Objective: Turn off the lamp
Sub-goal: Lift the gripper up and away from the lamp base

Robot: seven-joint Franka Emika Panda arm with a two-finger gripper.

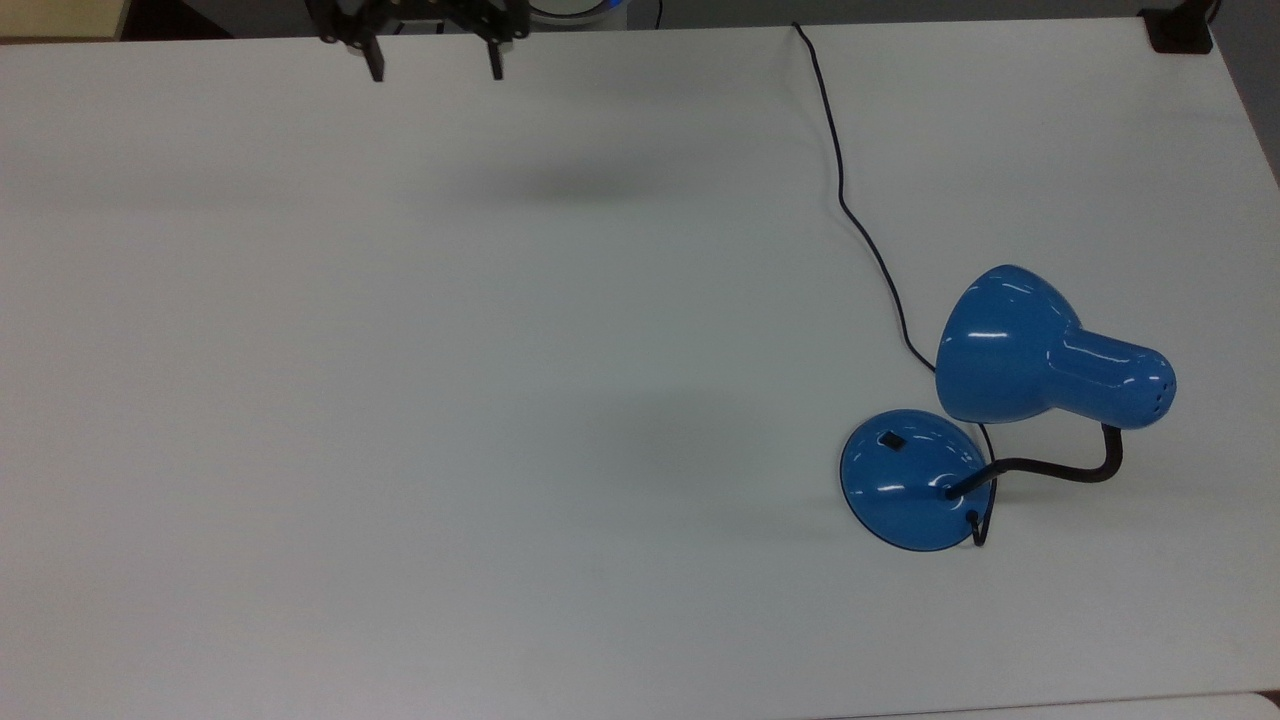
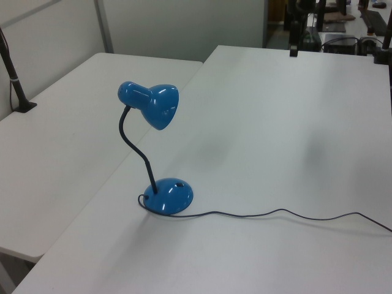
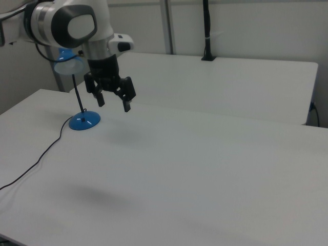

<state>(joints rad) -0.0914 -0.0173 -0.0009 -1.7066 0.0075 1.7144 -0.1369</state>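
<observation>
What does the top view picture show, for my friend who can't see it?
A shiny blue desk lamp stands on a big white table near the top view's right, its black cord snaking off to the far edge. A small black switch sits on its round base. The robot's open gripper hangs far away at the top edge, holding nothing.

lamp: glossy blue shade and base | switch: black | gooseneck and cord: black | table: plain white | gripper: black, apparently on a white arm
</observation>
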